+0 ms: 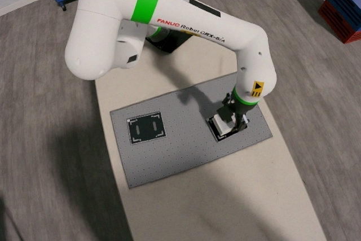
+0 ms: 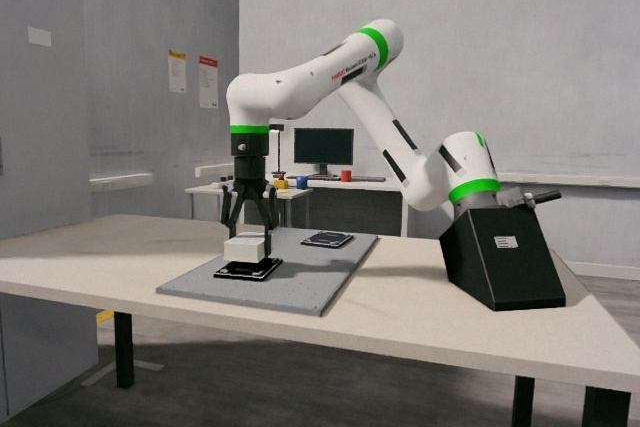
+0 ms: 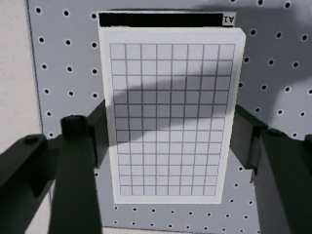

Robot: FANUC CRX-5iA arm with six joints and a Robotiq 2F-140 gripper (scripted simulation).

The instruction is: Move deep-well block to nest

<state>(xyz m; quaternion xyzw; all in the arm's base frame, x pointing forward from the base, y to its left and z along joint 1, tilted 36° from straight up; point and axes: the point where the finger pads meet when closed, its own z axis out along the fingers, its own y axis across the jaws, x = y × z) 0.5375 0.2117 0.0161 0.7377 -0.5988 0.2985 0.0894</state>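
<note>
The white 96-well deep-well block [image 1: 223,124] is between my gripper's [image 1: 230,119] two black fingers, which press on its long sides. It also shows in the side view [image 2: 244,249] and fills the wrist view [image 3: 171,114]. The gripper [image 2: 248,236] is shut on the block and holds it flat, low over the black nest N1 [image 2: 249,269]. In the wrist view a strip of N1 [image 3: 161,19] shows past the block's top edge, with the A1 mark [image 3: 228,19] at its right end. Nest N2 [image 1: 146,127] stands empty on the grey perforated plate [image 1: 186,141].
The arm's black base [image 2: 501,257] stands at the table's far end. N2 also shows in the side view [image 2: 327,239], behind the block. A desk with a monitor [image 2: 323,145] stands beyond the table.
</note>
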